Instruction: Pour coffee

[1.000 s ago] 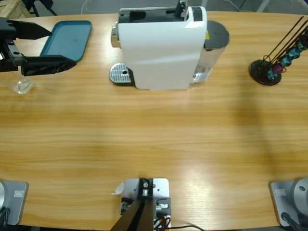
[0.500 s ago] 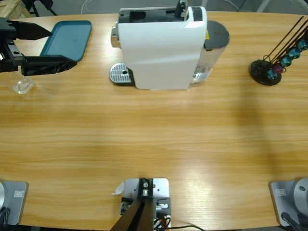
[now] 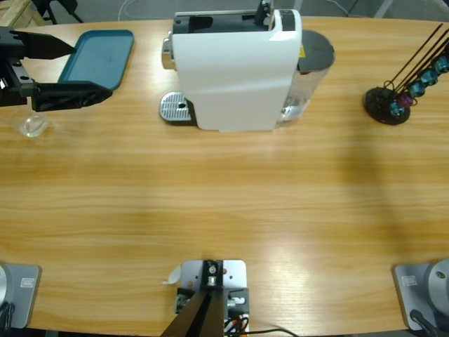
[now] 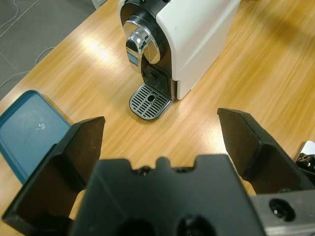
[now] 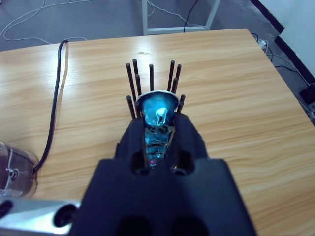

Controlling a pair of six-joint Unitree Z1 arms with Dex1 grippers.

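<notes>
The white coffee machine [image 3: 235,70] stands at the back middle, its metal drip tray [image 3: 175,109] bare under the spout [image 4: 140,42]. No coffee is in view. A clear glass cup [image 3: 31,125] sits at the table's left edge. My left gripper [image 3: 91,69] hovers just behind the cup, open and holding nothing, and looks toward the machine [image 4: 197,39]. In the right wrist view, my right gripper [image 5: 158,129] is at the top of the black capsule rack [image 5: 151,78], jaws close on a blue capsule [image 5: 157,110]. That gripper is outside the high view.
A teal tray [image 3: 98,53] lies at the back left, partly under my left gripper. The rack's base [image 3: 386,105] stands at the right, rods leaning out of frame. A black cable [image 5: 56,98] runs across the table beside the machine's water tank [image 5: 15,167].
</notes>
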